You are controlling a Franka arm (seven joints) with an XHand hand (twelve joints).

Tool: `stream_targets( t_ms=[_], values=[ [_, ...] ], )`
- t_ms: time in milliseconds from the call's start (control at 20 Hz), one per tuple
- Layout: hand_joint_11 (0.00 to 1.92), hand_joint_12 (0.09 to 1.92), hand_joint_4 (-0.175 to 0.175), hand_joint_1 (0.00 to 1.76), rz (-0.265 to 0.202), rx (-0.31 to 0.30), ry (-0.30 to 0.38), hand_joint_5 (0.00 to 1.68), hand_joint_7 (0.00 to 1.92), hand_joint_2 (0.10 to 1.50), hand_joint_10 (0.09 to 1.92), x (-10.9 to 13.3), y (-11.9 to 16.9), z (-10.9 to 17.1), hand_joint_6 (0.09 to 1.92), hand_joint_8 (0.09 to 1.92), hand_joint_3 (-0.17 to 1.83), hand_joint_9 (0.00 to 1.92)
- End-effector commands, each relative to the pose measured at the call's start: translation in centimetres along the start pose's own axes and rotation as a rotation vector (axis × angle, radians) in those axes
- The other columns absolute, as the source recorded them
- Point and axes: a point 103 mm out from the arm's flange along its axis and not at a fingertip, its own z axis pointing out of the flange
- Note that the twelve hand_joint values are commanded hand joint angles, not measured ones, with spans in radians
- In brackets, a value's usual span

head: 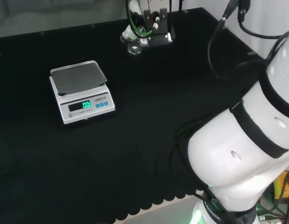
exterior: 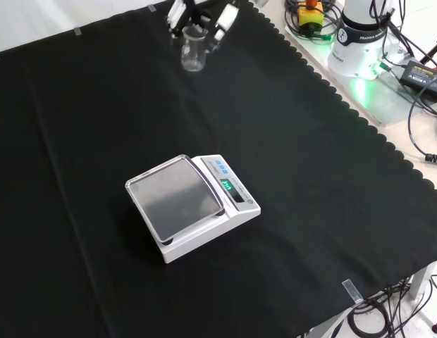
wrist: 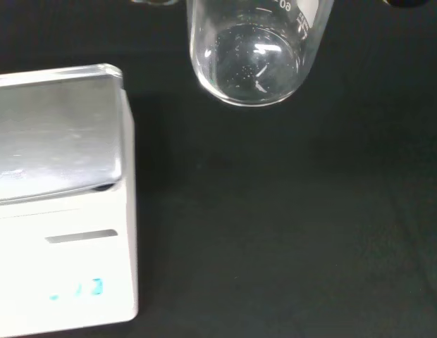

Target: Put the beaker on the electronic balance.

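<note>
Beaker [exterior: 193, 53]: clear glass, upright, at the top of the front view left of centre; in the head view it sits at the top centre [head: 133, 46]; the wrist view looks at its round base [wrist: 248, 67] and it looks empty.
Hand [exterior: 204, 17]: at the top edge of the front view, black and white fingers curled down on both sides of the beaker's rim, holding it; whether the beaker touches the cloth I cannot tell.
Balance [exterior: 194, 204]: white, silver pan bare, at the centre of the front view, well apart from the beaker; left of centre in the head view [head: 81, 91], green display lit.
Cloth [exterior: 331, 183]: black, covers the bench.
</note>
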Motion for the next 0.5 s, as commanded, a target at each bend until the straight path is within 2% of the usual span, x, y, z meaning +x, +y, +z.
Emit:
stream_targets(
  t_ms=[50,500],
  values=[
    [1.76,0.51,-0.124,1.14,-0.050,0.029,-0.031,1.01,1.08,1.12,0.28,1.19,-1.39,-0.36,0.96,0.82,-0.04,1.62],
    [1.76,0.51,-0.120,1.14,-0.062,0.031,-0.022,1.01,1.09,1.11,0.28,1.73,-0.97,-0.20,0.96,0.82,-0.04,1.62]
  ],
)
